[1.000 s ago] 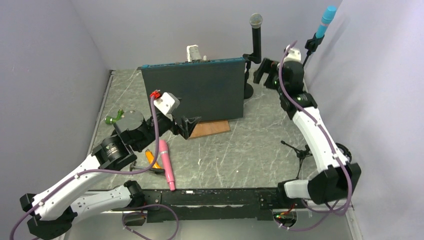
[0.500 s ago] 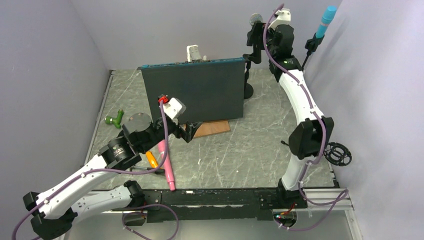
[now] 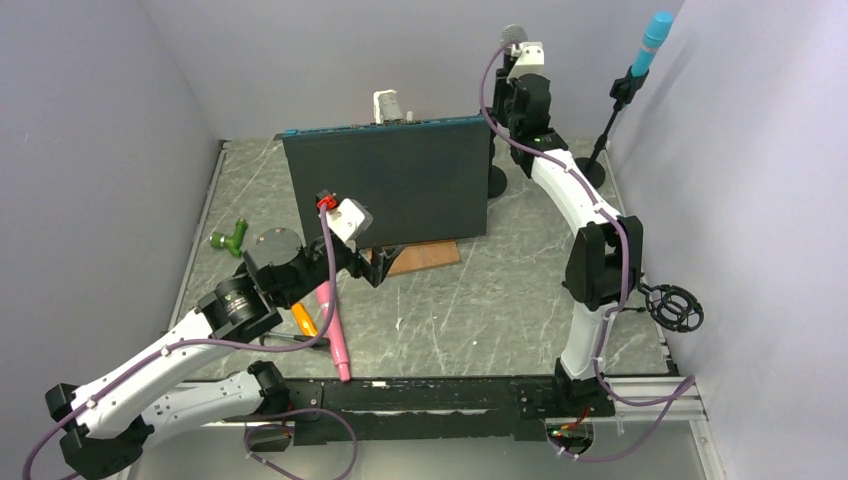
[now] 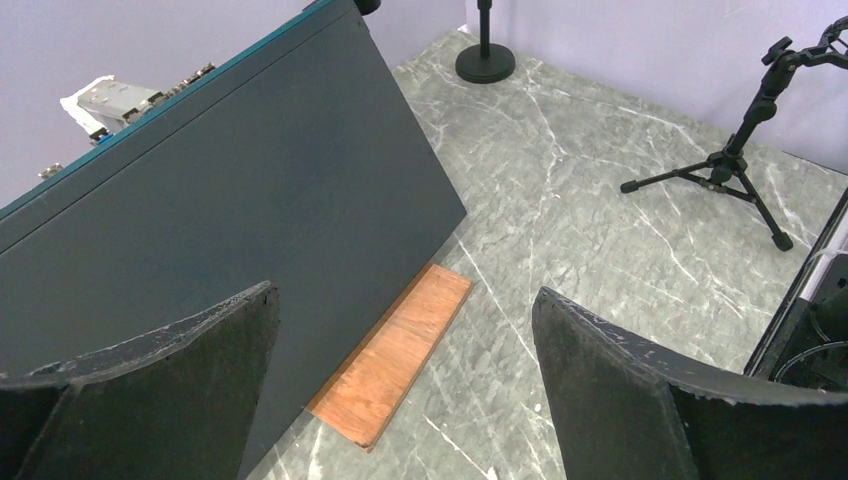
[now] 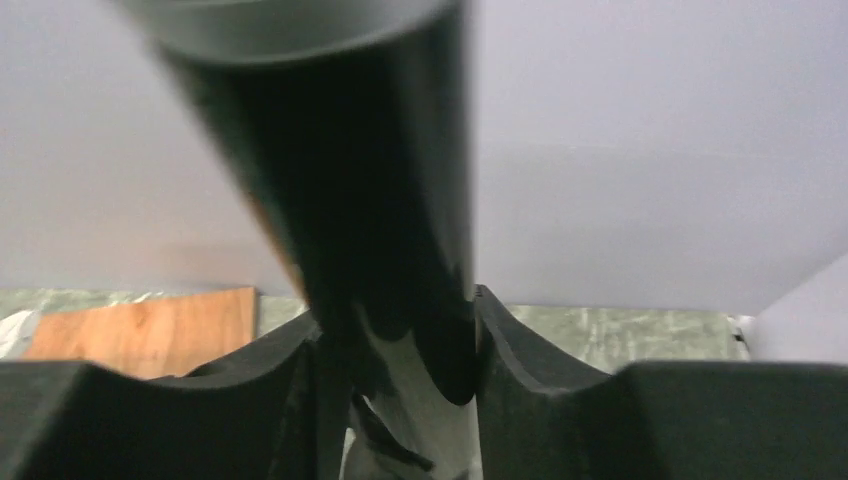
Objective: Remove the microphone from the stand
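The black microphone [image 3: 514,36] with a silver mesh head stands upright in its stand [image 3: 497,181] at the back of the table, mostly hidden behind my right wrist in the top view. My right gripper [image 3: 512,88] is closed round its black handle [image 5: 350,170]. In the right wrist view both fingers press against the handle's sides, at the right gripper [image 5: 395,320]. My left gripper [image 3: 381,259] hangs open over the wooden board [image 4: 395,355], at the foot of the dark panel, with nothing between the fingers of the left gripper [image 4: 400,300].
A big dark panel [image 3: 400,185] leans across the middle. A second stand [image 3: 603,140] holds a blue microphone [image 3: 657,36] at the back right. A pink microphone [image 3: 333,330], an orange tool [image 3: 303,318] and a green piece [image 3: 229,237] lie left. A small tripod [image 4: 740,165] stands right.
My right arm swung back to the black microphone and its jaws closed from wide open onto the handle. The left arm dipped slightly and then held still, open.
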`<move>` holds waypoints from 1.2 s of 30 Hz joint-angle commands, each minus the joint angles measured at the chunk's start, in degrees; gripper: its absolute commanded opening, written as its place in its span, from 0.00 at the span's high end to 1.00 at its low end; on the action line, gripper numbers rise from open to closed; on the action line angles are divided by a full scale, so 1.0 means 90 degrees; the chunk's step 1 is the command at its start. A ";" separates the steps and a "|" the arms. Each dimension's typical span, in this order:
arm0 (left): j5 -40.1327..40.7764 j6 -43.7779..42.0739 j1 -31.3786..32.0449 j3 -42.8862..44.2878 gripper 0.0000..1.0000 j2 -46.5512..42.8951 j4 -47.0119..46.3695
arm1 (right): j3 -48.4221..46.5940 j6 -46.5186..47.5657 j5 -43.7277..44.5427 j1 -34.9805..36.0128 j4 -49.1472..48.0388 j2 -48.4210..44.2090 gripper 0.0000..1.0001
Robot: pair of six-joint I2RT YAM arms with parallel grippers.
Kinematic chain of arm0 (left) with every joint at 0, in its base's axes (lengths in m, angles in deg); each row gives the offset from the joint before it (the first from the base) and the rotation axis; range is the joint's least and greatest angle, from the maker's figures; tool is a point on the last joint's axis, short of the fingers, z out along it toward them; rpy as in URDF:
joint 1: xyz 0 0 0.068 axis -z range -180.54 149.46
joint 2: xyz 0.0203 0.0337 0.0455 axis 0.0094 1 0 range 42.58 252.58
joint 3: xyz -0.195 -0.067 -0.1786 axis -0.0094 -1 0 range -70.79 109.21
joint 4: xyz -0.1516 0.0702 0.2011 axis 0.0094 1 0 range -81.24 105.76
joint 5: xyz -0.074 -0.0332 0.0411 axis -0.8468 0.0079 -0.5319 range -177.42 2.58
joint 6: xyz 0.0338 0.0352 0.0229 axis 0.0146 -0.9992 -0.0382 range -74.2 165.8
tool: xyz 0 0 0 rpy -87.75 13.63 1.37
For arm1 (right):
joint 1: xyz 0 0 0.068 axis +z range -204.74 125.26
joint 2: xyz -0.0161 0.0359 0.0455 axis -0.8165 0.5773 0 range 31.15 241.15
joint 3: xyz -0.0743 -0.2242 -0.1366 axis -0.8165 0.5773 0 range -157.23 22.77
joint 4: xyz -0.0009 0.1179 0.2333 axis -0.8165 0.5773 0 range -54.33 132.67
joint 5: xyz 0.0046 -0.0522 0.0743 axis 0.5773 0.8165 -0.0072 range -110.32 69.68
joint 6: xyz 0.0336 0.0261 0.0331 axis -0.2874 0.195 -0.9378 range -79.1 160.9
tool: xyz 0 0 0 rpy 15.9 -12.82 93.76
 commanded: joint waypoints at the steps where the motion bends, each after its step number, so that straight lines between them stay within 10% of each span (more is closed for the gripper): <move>1: -0.0058 -0.0141 0.0081 -0.0080 0.01 -0.0083 -0.0325 | 0.0059 0.0380 0.0842 -0.0030 -0.0640 -0.0311 0.68; 14: -0.0187 -0.0047 0.0230 -0.0095 0.01 -0.0241 -0.0379 | 0.2869 0.0203 0.2262 -0.0048 -0.0067 -0.3478 1.00; 26: -0.0704 0.0378 0.0415 -0.0351 0.01 -0.0300 -0.0754 | 0.4684 -0.0805 -0.0664 0.1066 0.1915 -0.6458 1.00; 36: -0.1302 0.0746 0.0420 -0.0376 0.01 0.0324 -0.0881 | 0.5191 -0.1236 -0.1664 0.1719 0.1927 -0.7042 1.00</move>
